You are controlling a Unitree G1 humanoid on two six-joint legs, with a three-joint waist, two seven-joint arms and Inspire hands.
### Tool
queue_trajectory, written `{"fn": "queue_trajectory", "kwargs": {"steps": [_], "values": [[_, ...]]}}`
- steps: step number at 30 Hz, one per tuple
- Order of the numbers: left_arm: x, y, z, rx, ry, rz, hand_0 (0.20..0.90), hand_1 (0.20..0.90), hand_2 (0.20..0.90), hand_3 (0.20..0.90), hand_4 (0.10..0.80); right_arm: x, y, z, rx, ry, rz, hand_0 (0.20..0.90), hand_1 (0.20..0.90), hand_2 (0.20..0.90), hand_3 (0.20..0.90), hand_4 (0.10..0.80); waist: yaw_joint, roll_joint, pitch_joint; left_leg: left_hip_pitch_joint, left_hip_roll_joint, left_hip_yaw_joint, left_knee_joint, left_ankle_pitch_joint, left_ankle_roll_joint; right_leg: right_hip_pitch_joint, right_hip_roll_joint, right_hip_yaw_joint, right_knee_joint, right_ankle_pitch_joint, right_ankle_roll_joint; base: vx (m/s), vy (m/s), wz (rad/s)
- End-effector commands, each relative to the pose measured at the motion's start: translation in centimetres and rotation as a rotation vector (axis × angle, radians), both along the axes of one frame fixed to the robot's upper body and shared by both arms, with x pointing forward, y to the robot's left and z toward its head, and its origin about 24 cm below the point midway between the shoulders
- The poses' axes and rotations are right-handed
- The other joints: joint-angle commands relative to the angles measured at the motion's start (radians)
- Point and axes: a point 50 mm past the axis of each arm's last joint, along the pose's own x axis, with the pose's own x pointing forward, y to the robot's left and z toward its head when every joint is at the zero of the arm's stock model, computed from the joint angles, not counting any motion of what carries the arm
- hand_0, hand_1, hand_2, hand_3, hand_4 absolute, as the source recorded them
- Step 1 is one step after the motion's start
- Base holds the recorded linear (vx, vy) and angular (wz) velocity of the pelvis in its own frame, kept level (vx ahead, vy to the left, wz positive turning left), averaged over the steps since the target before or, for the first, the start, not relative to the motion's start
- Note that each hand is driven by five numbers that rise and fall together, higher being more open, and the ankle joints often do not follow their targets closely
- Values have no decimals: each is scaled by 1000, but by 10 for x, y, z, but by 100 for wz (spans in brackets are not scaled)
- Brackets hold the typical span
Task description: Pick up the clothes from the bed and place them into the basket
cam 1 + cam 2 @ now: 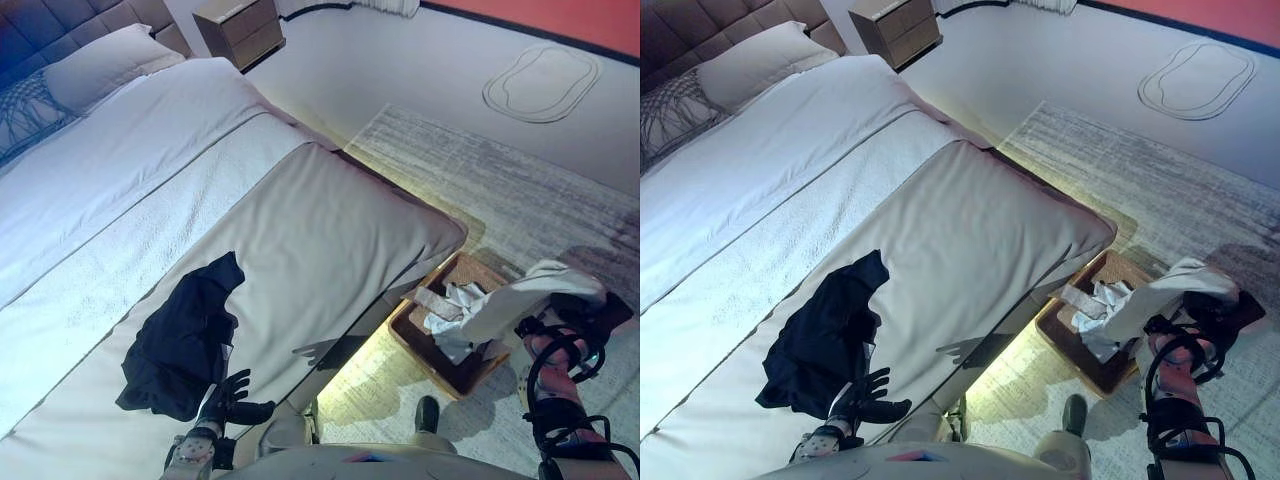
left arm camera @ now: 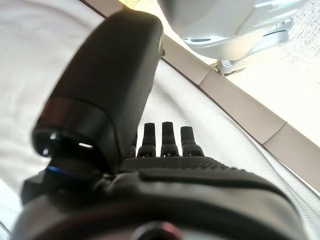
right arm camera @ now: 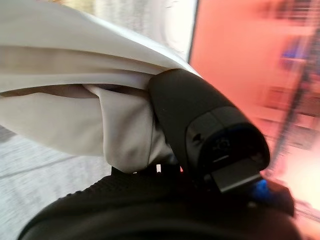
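A dark garment (image 1: 185,335) lies crumpled on the bed (image 1: 300,230) near its front edge. My left hand (image 1: 228,398) hovers just above the bed just in front of the garment, fingers straight and empty; its fingers (image 2: 165,137) are above the cover in the left wrist view. My right hand (image 1: 568,318) is shut on a white garment (image 1: 520,295), which hangs from it down towards the wooden basket (image 1: 475,372) on the floor beside the bed. The thumb (image 3: 200,120) presses the white cloth (image 3: 75,65) in the right wrist view. Light clothes (image 1: 455,305) lie in the basket.
A pale pillow (image 1: 95,60) and a patterned cushion (image 1: 25,110) lie at the head of the bed. A wooden nightstand (image 1: 240,30) stands beyond it. A grey rug (image 1: 520,190) covers the floor under the basket. A white oval mat (image 1: 542,82) lies further back.
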Motion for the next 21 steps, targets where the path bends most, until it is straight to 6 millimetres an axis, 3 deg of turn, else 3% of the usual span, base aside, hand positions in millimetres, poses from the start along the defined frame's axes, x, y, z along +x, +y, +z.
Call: {"fn": "queue_trajectory", "kwargs": {"steps": [1,9,17,18,19,20,21], "values": [[40,15,20,37,-146,-20,900,900,900,900,800,45,-16,60,-127,-184,96,300,300,300,200,100,23,-41,27,-115,-56,-97,11,14,-26,30,0,-126,5,-48,-12,-125,-4,11],[63,12,32,10,-238,-24,900,900,900,900,800,65,-18,54,-46,-59,189,300,300,300,200,100,52,2,105,-193,-86,-134,15,36,-23,-44,-16,-149,15,-38,-17,-135,2,4],[63,9,35,-5,-286,-21,900,900,900,900,800,90,-37,102,-103,-100,214,300,300,300,200,100,83,61,226,-290,-123,-145,41,52,-10,-169,-36,-170,91,-37,-22,-107,19,7],[63,10,35,-6,-289,-21,900,900,900,900,800,92,-37,105,-104,-103,220,321,321,321,225,125,83,64,229,-293,-125,-143,39,53,-8,-177,-36,-168,93,-35,-21,-79,52,1],[63,10,36,-9,-294,-21,900,900,900,900,800,95,-37,110,-110,-109,227,681,681,681,645,545,84,68,237,-299,-128,-139,34,54,-4,-194,-37,-167,97,-34,-19,-45,30,0],[62,11,36,-12,-297,-19,900,900,900,900,800,96,-37,112,-117,-107,224,900,900,900,900,800,84,70,239,-302,-129,-138,32,55,-3,-199,-38,-167,99,-33,-18,-56,40,2],[62,10,37,-18,-304,-17,900,900,900,900,800,97,-37,115,-130,-107,224,900,900,900,900,800,85,74,244,-305,-131,-136,27,57,-1,-209,-38,-166,99,-31,-16,-59,61,3]]}}
